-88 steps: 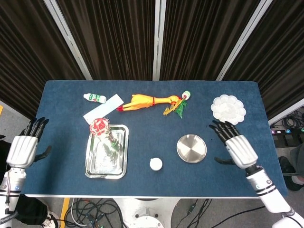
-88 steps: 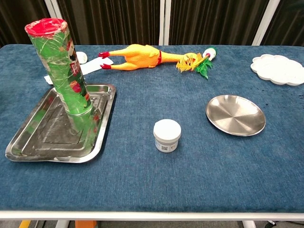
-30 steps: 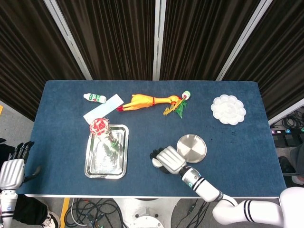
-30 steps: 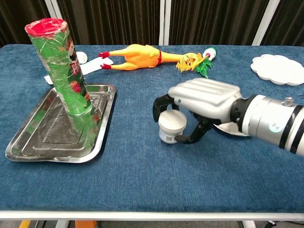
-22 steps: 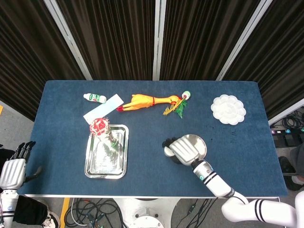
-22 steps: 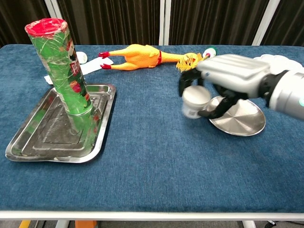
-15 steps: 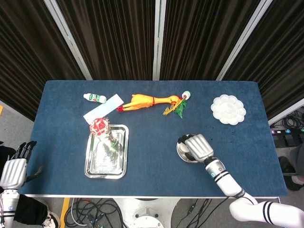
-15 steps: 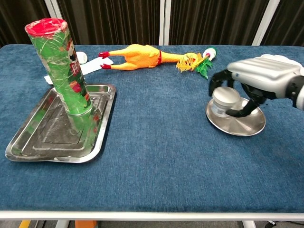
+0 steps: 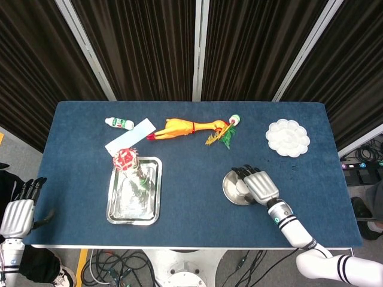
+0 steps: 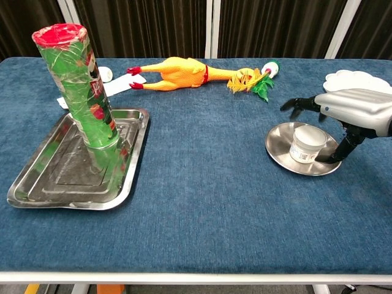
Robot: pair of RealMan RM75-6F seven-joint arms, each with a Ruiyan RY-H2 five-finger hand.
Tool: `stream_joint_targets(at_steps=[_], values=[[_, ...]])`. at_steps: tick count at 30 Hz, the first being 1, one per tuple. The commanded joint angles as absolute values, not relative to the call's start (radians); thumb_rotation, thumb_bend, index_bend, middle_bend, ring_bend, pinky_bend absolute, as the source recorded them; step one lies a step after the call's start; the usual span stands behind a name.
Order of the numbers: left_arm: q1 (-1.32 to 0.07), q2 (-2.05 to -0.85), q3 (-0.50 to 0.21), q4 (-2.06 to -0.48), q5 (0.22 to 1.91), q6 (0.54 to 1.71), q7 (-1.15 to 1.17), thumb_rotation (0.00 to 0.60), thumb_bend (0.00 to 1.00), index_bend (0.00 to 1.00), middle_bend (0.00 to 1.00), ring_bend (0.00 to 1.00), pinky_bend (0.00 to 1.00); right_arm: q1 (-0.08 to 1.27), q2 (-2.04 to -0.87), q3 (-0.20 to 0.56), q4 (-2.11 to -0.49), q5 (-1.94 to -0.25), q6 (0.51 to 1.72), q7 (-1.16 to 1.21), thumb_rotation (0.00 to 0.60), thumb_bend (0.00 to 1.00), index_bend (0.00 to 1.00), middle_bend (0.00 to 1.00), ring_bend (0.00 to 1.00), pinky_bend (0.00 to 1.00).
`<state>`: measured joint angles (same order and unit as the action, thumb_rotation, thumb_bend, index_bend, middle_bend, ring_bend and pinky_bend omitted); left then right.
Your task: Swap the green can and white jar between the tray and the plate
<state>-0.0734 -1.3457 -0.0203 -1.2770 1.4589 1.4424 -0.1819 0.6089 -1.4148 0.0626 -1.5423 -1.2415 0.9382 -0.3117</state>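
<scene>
The tall green can (image 10: 86, 92) with a red lid (image 9: 124, 159) stands upright in the steel tray (image 10: 37, 195), at the left of the table in both views. On the round steel plate (image 10: 283, 153) sits the white jar (image 10: 307, 144). My right hand (image 10: 352, 109) hovers just above and to the right of the jar, fingers spread and lifted off it, with the thumb down beside it. From overhead, the right hand (image 9: 260, 186) covers the plate's (image 9: 230, 186) right half but leaves most of the jar in view. My left hand (image 9: 17, 215) hangs off the table's left edge, fingers apart and holding nothing.
A yellow rubber chicken (image 10: 184, 72) lies across the back middle, a green-capped bottle (image 10: 271, 67) at its head. A white palette dish (image 10: 358, 89) sits at the back right. A small bottle (image 9: 119, 123) and a white card (image 9: 130, 136) lie behind the tray.
My right hand carried the white jar from the table's middle to the plate, set it down and spread its fingers off it. The left hand moved left and lower, still above the table top's height.
</scene>
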Motion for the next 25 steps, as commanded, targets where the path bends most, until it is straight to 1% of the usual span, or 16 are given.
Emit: stream_joint_targets(at_steps=[1, 4, 7, 10, 14, 16, 18, 21, 25], values=[[-0.073, -1.342, -0.018, -1.283, 1.465, 1.444, -0.184, 0.600, 0.26, 0.09, 0.08, 0.01, 0.28, 0.586, -1.385, 0.059, -1.560, -1.272, 0.973, -0.268, 0.600, 0.05, 0.00, 0.02, 0.00, 0.09], [-0.075, -1.337, -0.016, -1.293, 1.481, 1.452, -0.186, 0.600, 0.26, 0.08, 0.08, 0.01, 0.28, 0.544, -1.345, 0.049, -1.588, -1.321, 1.049, -0.222, 0.600, 0.04, 0.00, 0.01, 0.00, 0.07], [-0.076, -1.328, -0.013, -1.310, 1.505, 1.473, -0.177, 0.600, 0.26, 0.08, 0.08, 0.01, 0.28, 0.468, -1.286, 0.027, -1.622, -1.387, 1.178, -0.173, 0.600, 0.03, 0.00, 0.01, 0.00, 0.04], [-0.081, -1.315, -0.011, -1.338, 1.534, 1.492, -0.160, 0.600, 0.26, 0.09, 0.08, 0.01, 0.28, 0.364, -1.235, -0.001, -1.632, -1.448, 1.347, -0.120, 0.600, 0.02, 0.00, 0.00, 0.00, 0.01], [-0.096, -1.304, -0.004, -1.363, 1.568, 1.493, -0.131, 0.600, 0.25, 0.09, 0.08, 0.01, 0.28, 0.250, -1.219, -0.026, -1.599, -1.476, 1.499, -0.064, 0.600, 0.01, 0.00, 0.00, 0.00, 0.00], [-0.104, -1.305, 0.004, -1.364, 1.588, 1.490, -0.103, 0.600, 0.25, 0.08, 0.08, 0.01, 0.28, 0.206, -1.226, -0.036, -1.576, -1.469, 1.540, -0.049, 0.600, 0.01, 0.00, 0.00, 0.00, 0.00], [-0.109, -1.311, 0.010, -1.360, 1.603, 1.489, -0.076, 0.600, 0.24, 0.08, 0.08, 0.01, 0.27, 0.178, -1.235, -0.042, -1.557, -1.459, 1.551, -0.040, 0.600, 0.01, 0.00, 0.00, 0.00, 0.00], [-0.111, -1.322, 0.014, -1.354, 1.610, 1.490, -0.049, 0.600, 0.23, 0.08, 0.08, 0.01, 0.24, 0.155, -1.248, -0.044, -1.528, -1.440, 1.539, -0.018, 0.600, 0.01, 0.00, 0.00, 0.00, 0.00], [-0.106, -1.335, 0.011, -1.343, 1.596, 1.490, -0.016, 0.600, 0.22, 0.09, 0.08, 0.01, 0.23, 0.143, -1.267, -0.031, -1.498, -1.429, 1.527, -0.013, 0.600, 0.01, 0.00, 0.00, 0.00, 0.00]])
